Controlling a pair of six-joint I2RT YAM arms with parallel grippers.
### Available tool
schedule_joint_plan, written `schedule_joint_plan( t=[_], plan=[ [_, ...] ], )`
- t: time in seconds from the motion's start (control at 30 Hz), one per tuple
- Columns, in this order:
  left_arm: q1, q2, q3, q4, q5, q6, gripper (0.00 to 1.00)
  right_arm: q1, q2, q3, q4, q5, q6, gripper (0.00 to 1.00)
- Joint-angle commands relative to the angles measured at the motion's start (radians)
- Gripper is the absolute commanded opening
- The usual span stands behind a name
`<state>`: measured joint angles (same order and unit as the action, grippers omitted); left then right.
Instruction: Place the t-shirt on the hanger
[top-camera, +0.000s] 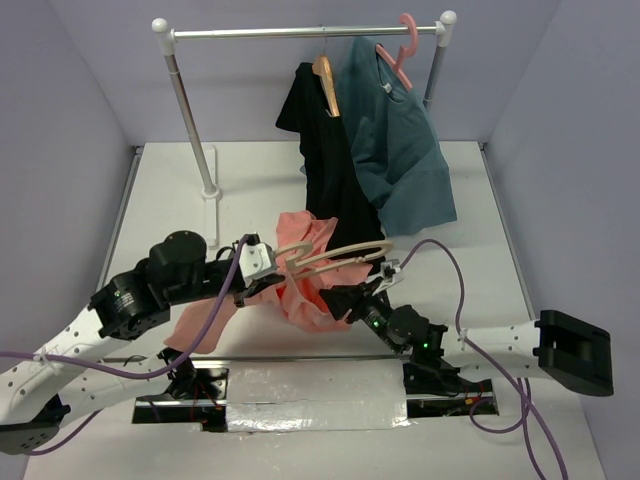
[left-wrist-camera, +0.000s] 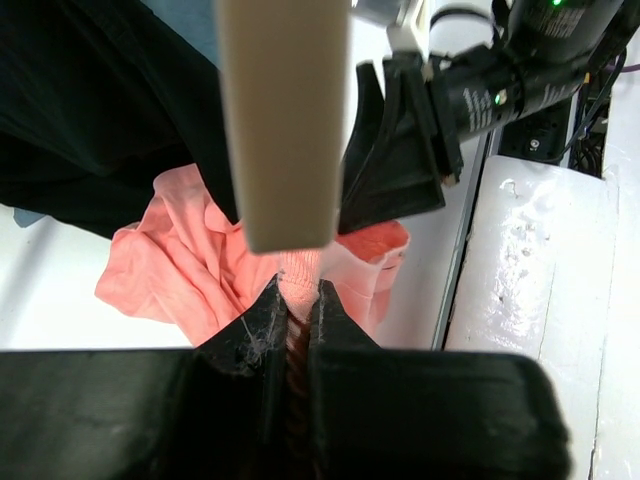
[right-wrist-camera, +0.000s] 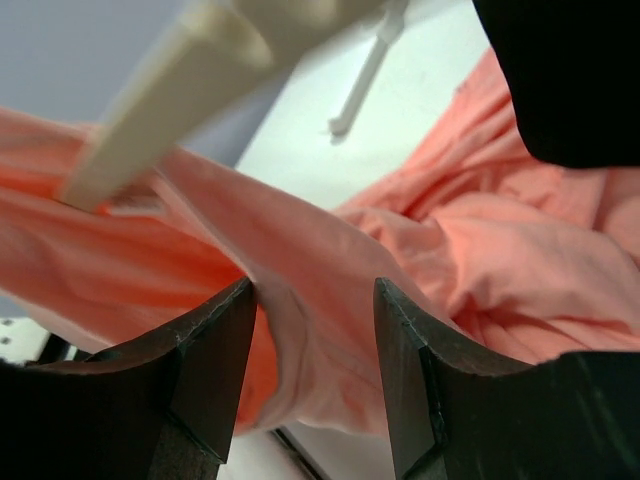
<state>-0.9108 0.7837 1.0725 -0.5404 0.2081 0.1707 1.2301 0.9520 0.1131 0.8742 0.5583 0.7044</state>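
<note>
The salmon t-shirt (top-camera: 300, 292) hangs bunched at the middle of the table, lifted off it. My left gripper (top-camera: 268, 268) is shut on a fold of its ribbed edge (left-wrist-camera: 298, 275). The pale beige hanger (top-camera: 340, 258) lies level above the cloth, from the left gripper toward the right arm. It crosses close over the left jaws (left-wrist-camera: 285, 120), and one end pokes into the cloth (right-wrist-camera: 160, 100). What carries it is unclear. My right gripper (top-camera: 345, 298) is open, its jaws either side of a hanging fold of the t-shirt (right-wrist-camera: 312, 330) without pinching it.
A clothes rail (top-camera: 300, 32) stands at the back. It holds a black shirt (top-camera: 325, 170) on a brown wooden hanger (top-camera: 326, 80), a teal shirt (top-camera: 400, 150) and a pink hanger (top-camera: 400, 55). The black shirt's hem reaches down beside the t-shirt. The rail's left post foot (top-camera: 210, 195) is near.
</note>
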Motion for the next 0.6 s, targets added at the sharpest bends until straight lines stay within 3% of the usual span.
schedule_joint_plan(
  t=[0.0, 0.07, 0.13, 0.17, 0.2, 0.3, 0.4, 0.57],
  plan=[
    [0.0, -0.02, 0.01, 0.102, 0.025, -0.022, 0.0, 0.002, 0.057, 0.037, 0.054, -0.021, 0.023, 0.57],
    [0.0, -0.02, 0.009, 0.1, 0.02, -0.019, 0.0, 0.002, 0.094, 0.042, 0.087, -0.038, 0.021, 0.56],
    [0.0, -0.02, 0.001, 0.1, 0.016, -0.017, 0.0, 0.012, 0.119, 0.045, 0.12, -0.047, 0.015, 0.46],
    [0.0, -0.02, 0.001, 0.099, 0.014, -0.017, 0.0, 0.012, 0.143, 0.052, 0.127, -0.061, 0.004, 0.33],
    [0.0, -0.024, 0.001, 0.099, 0.02, -0.019, 0.0, 0.012, 0.152, 0.057, 0.131, -0.06, 0.004, 0.02],
    [0.0, -0.043, 0.006, 0.091, 0.025, -0.019, 0.0, 0.014, 0.15, 0.039, 0.128, 0.013, 0.038, 0.0],
    [0.0, -0.064, 0.02, 0.066, 0.039, -0.022, 0.0, -0.064, 0.012, 0.026, -0.074, 0.127, 0.095, 0.0],
    [0.0, -0.09, 0.035, 0.008, 0.062, -0.022, 0.0, -0.335, -0.364, 0.023, -0.459, 0.089, 0.095, 0.0]
  ],
)
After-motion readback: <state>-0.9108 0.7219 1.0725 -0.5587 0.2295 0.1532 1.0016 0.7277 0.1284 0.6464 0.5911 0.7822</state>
